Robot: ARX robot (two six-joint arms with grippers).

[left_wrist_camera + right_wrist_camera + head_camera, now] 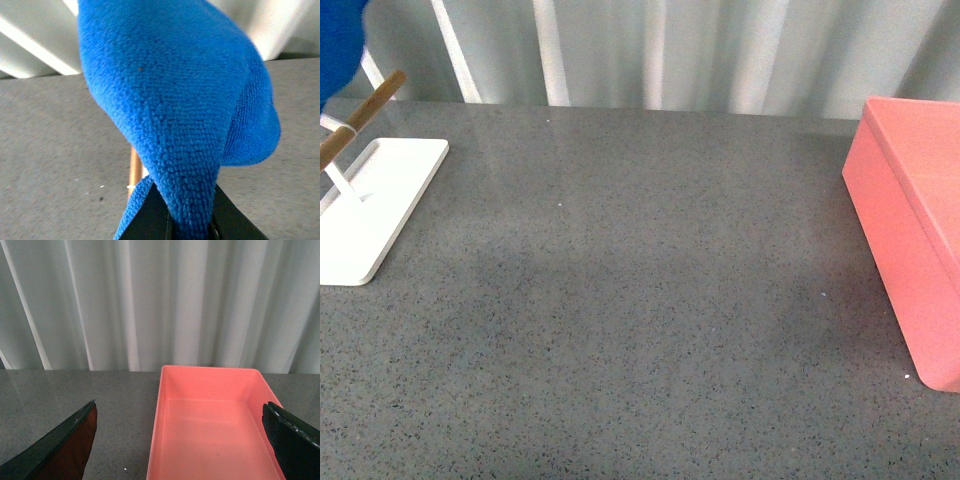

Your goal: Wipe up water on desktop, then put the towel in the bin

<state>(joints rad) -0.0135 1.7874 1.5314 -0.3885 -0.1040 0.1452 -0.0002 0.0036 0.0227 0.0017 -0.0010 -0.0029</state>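
L gripper (190, 225) is clamped on the blue towel (175, 100), up at far left over the white stand (380, 200) & its wooden rod (365, 110), while R gripper (175, 440) is spread wide w/ nothing in it, just before the pink bin (900, 230) at right on the grey desktop (620, 300).

You will find a flat white stand (375, 200) at the far left, its near corner rounded. A wooden rod (365, 115) slants above the stand's base. A pale pleated curtain (660, 50) spans the full width behind.
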